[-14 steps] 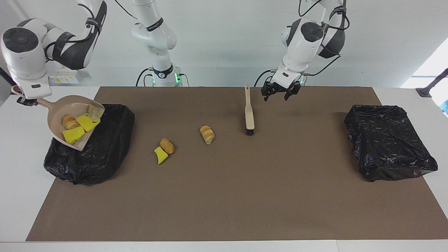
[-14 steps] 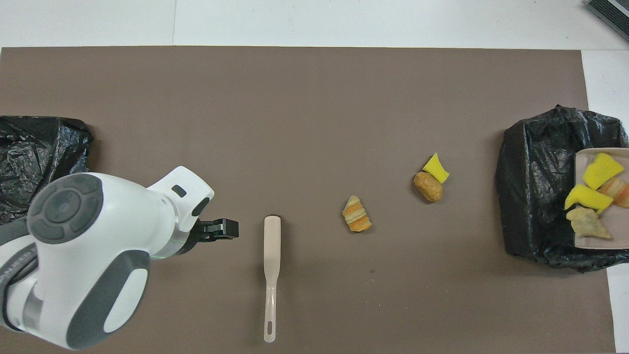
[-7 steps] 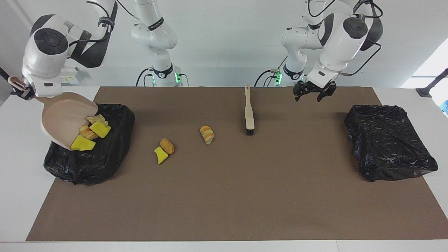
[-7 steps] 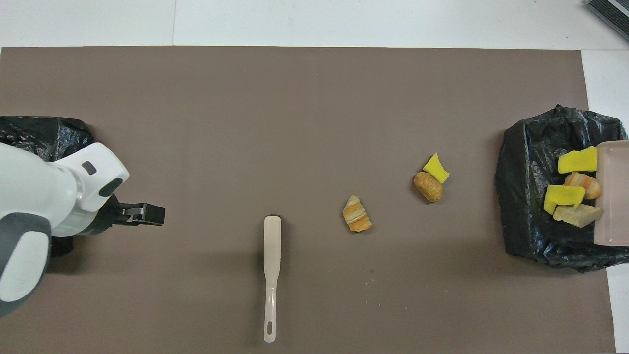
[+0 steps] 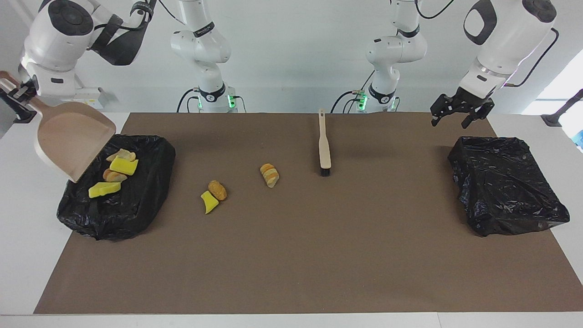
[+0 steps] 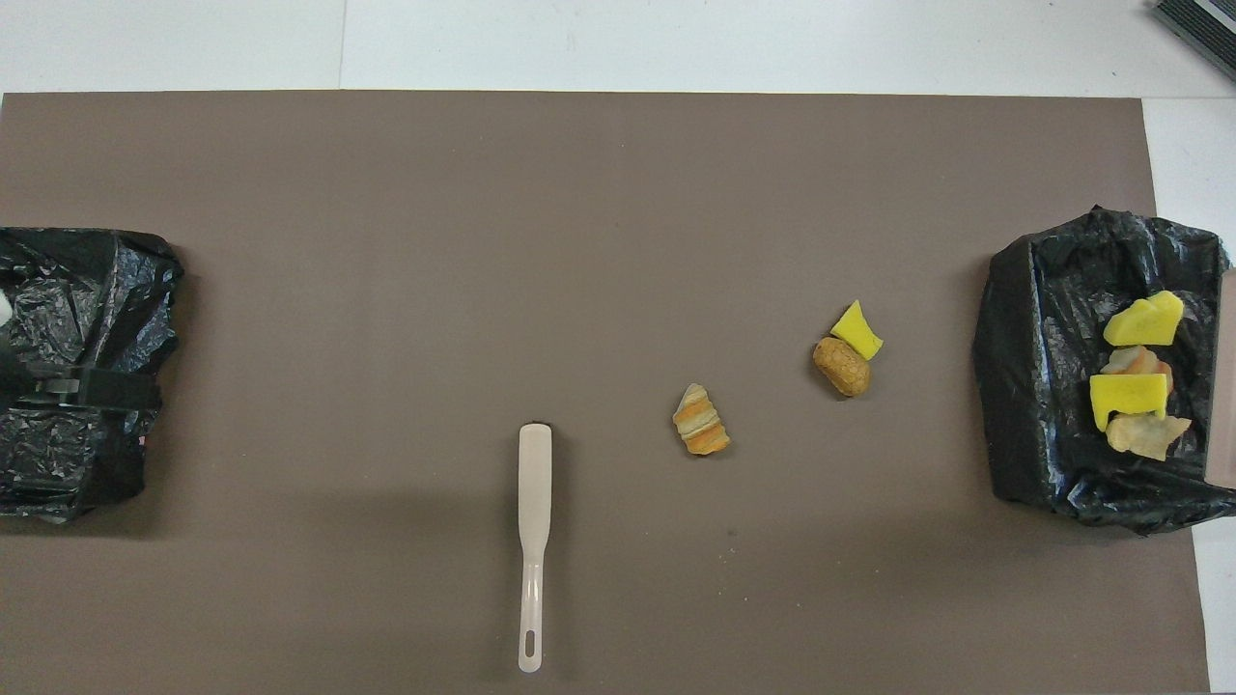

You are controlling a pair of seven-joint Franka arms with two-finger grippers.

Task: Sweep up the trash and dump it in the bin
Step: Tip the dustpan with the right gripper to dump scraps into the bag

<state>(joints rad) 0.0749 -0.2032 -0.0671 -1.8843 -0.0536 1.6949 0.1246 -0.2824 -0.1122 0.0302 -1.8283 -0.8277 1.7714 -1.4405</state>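
Right pincer clamped on the dustpan handle, pan tipped over the bin — four trash chunks in it, three on the counter mat. Left pincer released, above the other bin. Brush lies untouched.

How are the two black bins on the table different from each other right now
The bin at the right arm's end holds four pieces of trash; the bin at the left arm's end shows none. The tipped beige dustpan hangs over the first bin's edge, gripped by the right claw; the open left claw hangs near the second, carrying nothing. Both are lined with crinkled black plastic and sit at the brown mat's ends.
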